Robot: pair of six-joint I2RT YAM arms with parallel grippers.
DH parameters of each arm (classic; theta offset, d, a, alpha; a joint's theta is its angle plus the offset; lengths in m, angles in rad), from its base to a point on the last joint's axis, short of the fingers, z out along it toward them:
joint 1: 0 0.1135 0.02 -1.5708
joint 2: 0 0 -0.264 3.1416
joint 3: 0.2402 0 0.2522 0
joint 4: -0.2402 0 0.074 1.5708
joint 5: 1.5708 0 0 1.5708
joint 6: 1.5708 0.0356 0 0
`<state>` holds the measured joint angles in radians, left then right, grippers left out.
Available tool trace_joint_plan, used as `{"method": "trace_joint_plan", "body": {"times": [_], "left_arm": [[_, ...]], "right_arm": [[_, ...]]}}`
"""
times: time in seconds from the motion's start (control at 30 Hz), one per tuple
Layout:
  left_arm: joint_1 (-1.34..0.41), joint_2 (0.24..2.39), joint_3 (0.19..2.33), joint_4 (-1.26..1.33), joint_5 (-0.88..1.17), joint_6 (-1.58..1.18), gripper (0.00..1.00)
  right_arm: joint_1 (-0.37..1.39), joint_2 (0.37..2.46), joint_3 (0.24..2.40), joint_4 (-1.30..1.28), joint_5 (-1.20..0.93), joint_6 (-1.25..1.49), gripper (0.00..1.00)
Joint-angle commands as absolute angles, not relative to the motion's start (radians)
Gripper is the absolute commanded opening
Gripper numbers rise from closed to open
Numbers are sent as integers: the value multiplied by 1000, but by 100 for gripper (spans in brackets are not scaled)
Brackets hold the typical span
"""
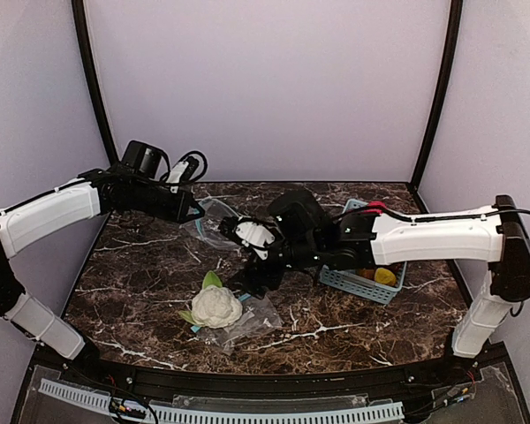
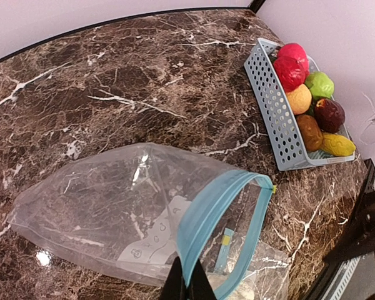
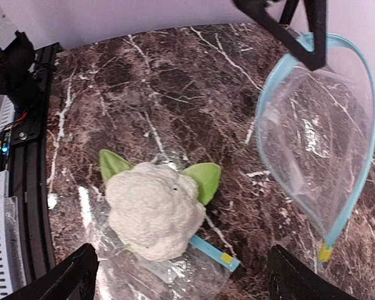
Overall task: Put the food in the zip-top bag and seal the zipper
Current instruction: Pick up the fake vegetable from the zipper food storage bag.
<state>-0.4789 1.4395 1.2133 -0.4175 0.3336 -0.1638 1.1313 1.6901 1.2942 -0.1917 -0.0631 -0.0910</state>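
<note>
Nearest me, the cauliflower (image 3: 153,209) lies on a second clear bag (image 1: 252,318) spread flat on the worktop (image 1: 336,318). It is on top of that plastic, not inside anything. My right pincer (image 3: 181,269) hangs just above it, jaws spread wide and gripping nothing.

Further back, my left pincer (image 2: 187,284) is pinched tight on the blue rim of the zip-top bag (image 2: 106,200) and lifts that edge, so the mouth stands open towards the right arm. The bag looks empty and its zipper (image 2: 212,206) is wholly unsealed.

Beyond that, to the right, the light-blue basket (image 2: 272,106) holds the other toy fruits (image 2: 292,62): red, green, orange, dark red, brown and yellow pieces, all packed together.

By my reckoning the task has barely begun. No food is in the held bag. The cauliflower needs to go through that mouth, and the zipper must be run shut last.
</note>
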Motion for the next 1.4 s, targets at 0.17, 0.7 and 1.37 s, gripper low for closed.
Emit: {"method": "trace_joint_plan", "body": {"times": [0.17,0.7,1.37], "left_arm": [[-412,1400,1187,-401,323,-201,1],[-370,1370,1168,-369,359,-223,1],[-369,1365,1158,-352,386,-229,1]], "right_arm": [[1221,1854,1430,-261,-109,-206,92],[1241,2130,1681,-466,-76,-315,90],[1220,2129,1646,-400,-41,-225,0]]}}
